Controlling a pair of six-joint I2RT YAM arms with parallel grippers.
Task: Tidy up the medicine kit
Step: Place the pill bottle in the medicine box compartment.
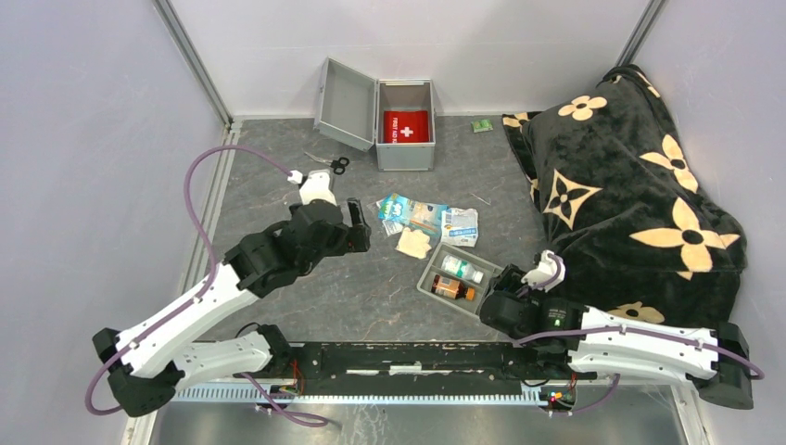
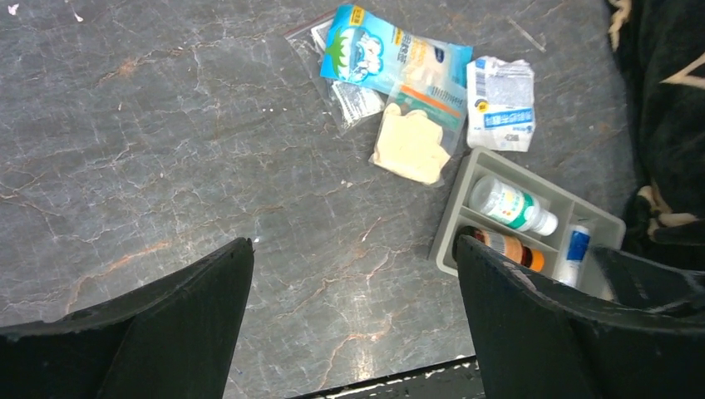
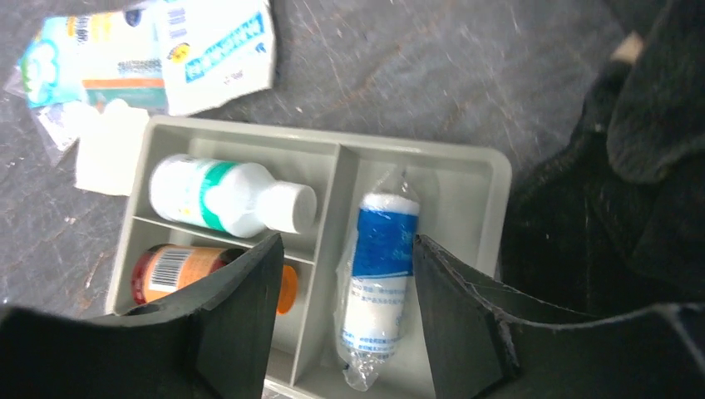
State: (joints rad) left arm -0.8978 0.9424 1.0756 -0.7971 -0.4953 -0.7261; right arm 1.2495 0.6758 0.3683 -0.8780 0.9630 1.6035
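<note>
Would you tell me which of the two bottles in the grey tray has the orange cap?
The brown bottle with the barcode label; the other bottle is white with a green band and a white cap.

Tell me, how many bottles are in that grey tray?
2. A white bottle lies in one narrow slot of the tray, a brown bottle in the slot beside it. Part of the tray is blocked from view, so more could be hidden.

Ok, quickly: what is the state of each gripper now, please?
Left gripper: open, holding nothing.
Right gripper: open, astride the roll lying in the tray, not gripping it.
</note>
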